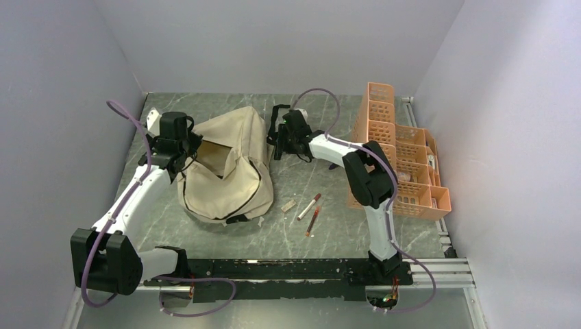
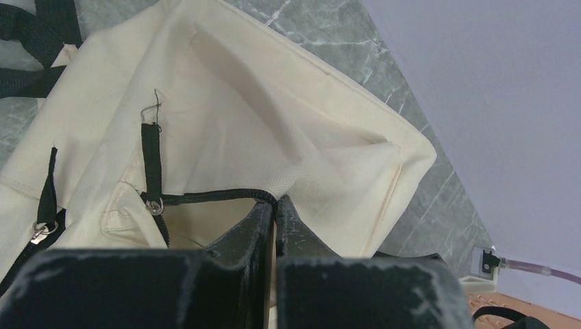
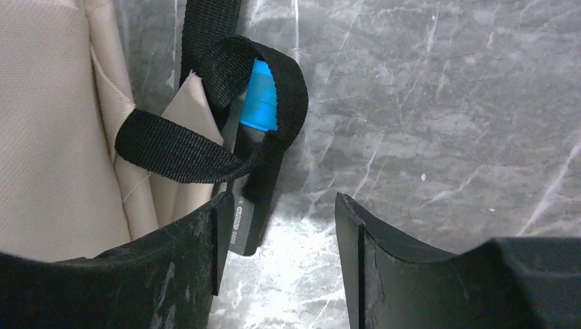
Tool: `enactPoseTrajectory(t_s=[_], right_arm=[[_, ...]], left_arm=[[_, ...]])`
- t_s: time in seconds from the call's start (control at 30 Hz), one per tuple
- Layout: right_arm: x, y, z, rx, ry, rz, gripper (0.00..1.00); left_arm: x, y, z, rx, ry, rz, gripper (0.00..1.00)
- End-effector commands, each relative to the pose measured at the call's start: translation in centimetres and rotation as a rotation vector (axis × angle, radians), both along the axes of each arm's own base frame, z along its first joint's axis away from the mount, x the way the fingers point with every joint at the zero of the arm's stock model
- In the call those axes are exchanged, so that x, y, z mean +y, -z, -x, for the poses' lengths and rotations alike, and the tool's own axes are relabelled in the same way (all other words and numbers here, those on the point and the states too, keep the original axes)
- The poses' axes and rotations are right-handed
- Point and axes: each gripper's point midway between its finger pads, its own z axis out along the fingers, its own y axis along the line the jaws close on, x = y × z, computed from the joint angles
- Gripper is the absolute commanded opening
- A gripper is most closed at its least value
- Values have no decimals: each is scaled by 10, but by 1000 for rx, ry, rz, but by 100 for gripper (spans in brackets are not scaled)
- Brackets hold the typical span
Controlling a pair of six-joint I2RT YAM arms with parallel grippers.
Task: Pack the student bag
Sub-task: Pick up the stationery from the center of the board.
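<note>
The student bag (image 1: 229,164), beige with black zipper lines, lies on its side at the table's middle left with its mouth facing left. My left gripper (image 2: 276,202) is shut on the zipper edge of that mouth (image 2: 212,197), seen from above at the left gripper (image 1: 186,152). My right gripper (image 1: 281,140) hovers at the bag's far right side, where the black straps are. In the right wrist view the right gripper (image 3: 281,205) is open over bare table. A strap loop (image 3: 178,154) wraps a flat black item with a blue end (image 3: 259,103) beside its left finger.
An orange perforated organizer (image 1: 401,151) stands along the right wall. On the table between the arms lie a white pen with a red cap, a dark red pen (image 1: 310,205) (image 1: 313,221) and a small beige block (image 1: 288,205). Grey walls close in the left, back and right.
</note>
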Motion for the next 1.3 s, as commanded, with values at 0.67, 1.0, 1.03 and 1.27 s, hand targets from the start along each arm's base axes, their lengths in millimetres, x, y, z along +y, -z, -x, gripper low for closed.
enactPoseTrajectory(t_s=[0.67,1.0,1.03,1.27], right_arm=[[-26,43,-8,-3,-23,300,42],[-45,42,31,44,-90,308,20],[-44,37,34,39,-92,287,18],[-37,-23,48,-85,-114,139,3]], left_arm=[[-21,-34,-19,-178,128,-5,5],[-56,-26,-39,-150,280,56,5],[-60,-27,-41,-156,288,68,5],[-66,-37,-49,-178,297,64,5]])
